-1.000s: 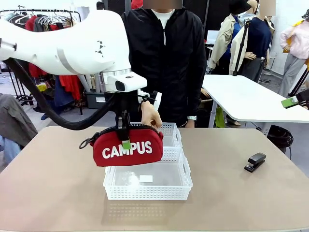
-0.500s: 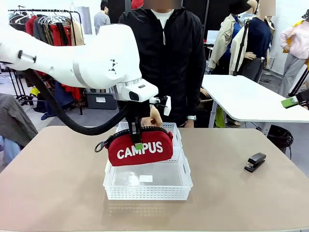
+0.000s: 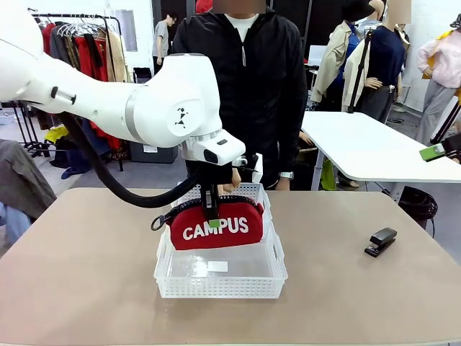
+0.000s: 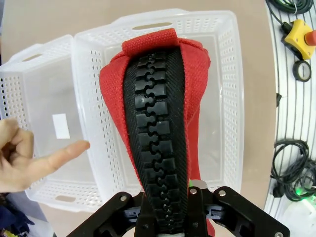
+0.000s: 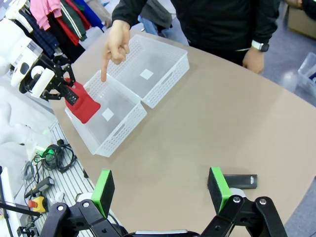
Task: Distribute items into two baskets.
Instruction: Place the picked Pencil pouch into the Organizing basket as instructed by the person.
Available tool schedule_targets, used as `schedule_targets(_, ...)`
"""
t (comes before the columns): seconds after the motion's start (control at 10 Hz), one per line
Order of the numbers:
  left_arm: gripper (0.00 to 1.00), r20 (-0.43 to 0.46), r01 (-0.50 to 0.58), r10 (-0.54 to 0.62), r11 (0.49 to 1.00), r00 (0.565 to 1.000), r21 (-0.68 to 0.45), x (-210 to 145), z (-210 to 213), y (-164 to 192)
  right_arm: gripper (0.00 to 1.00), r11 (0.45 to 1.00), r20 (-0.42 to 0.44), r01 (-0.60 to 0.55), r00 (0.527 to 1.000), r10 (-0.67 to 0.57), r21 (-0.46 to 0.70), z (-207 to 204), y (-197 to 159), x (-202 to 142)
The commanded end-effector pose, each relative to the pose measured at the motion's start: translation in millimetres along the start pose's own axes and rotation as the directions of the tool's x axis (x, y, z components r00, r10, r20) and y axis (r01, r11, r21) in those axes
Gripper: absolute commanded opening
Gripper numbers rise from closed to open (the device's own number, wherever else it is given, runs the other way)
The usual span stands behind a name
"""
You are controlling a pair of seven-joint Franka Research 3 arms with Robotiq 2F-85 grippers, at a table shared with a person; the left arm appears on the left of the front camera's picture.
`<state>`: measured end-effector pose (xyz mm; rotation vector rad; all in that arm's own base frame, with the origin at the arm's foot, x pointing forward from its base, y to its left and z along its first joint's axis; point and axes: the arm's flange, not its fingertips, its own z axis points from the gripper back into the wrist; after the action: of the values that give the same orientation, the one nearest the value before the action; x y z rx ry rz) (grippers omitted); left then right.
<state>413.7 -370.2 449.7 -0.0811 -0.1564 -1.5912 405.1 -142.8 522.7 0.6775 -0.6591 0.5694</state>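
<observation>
Red CAMPUS pouch (image 3: 216,229) hangs clamped by its zip edge in the left gripper (image 3: 213,222), now lower and farther right than a second ago, still above the near basket (image 3: 220,288); a person's hand (image 5: 117,42) points beside the far basket (image 3: 257,193); the stapler (image 3: 380,241) lies well apart on the table (image 3: 86,288); the right gripper (image 5: 160,190) stands spread, empty.
</observation>
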Motion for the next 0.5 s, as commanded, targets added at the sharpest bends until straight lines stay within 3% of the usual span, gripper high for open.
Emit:
schedule_targets(0.0, 0.0, -0.014, -0.016, 0.016, 1.0, 1.0, 0.005, 4, -13, -6, 1.0, 1.0, 0.007, -0.007, 1.0, 0.007, 0.001, 0, 1, 2)
schedule_targets(0.4, 0.0, -0.005, -0.021, 0.021, 1.0, 1.0, -0.015, 5, -39, -9, 1.0, 1.0, 0.007, -0.007, 1.0, 0.007, 0.001, 0, 1, 2)
